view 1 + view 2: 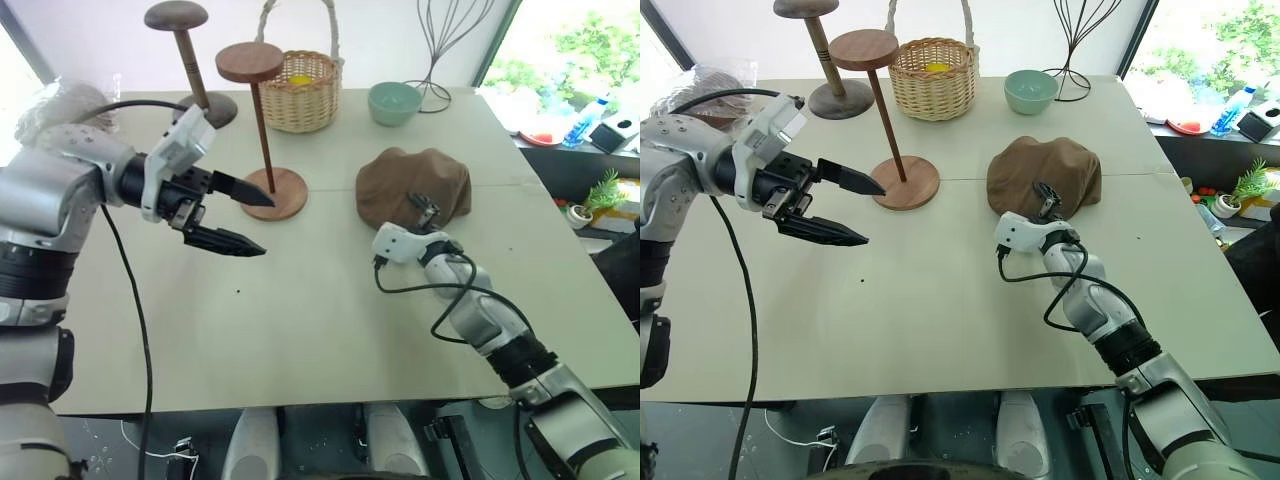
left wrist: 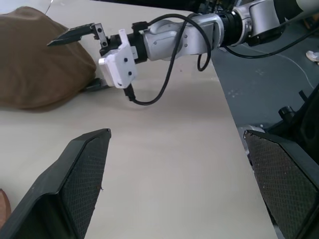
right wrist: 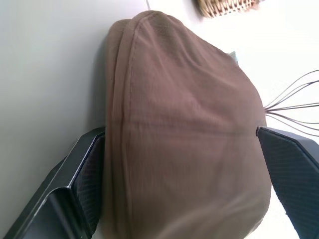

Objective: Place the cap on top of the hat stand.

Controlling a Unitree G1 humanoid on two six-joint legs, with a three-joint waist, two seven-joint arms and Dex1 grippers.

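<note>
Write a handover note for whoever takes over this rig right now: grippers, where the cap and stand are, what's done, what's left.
Right gripper: open, level at the near edge of the cap, one finger on each side of it, not closed.
Left gripper: open and empty, held above the table near the base of the hat stand.
Cap: lying on the table, right of the hat stand.
Hat stand: upright, top disc bare, in front of the wicker basket.
Done: right gripper lined up on the cap.
Left: close on the cap, lift it, set it on the top disc.
</note>
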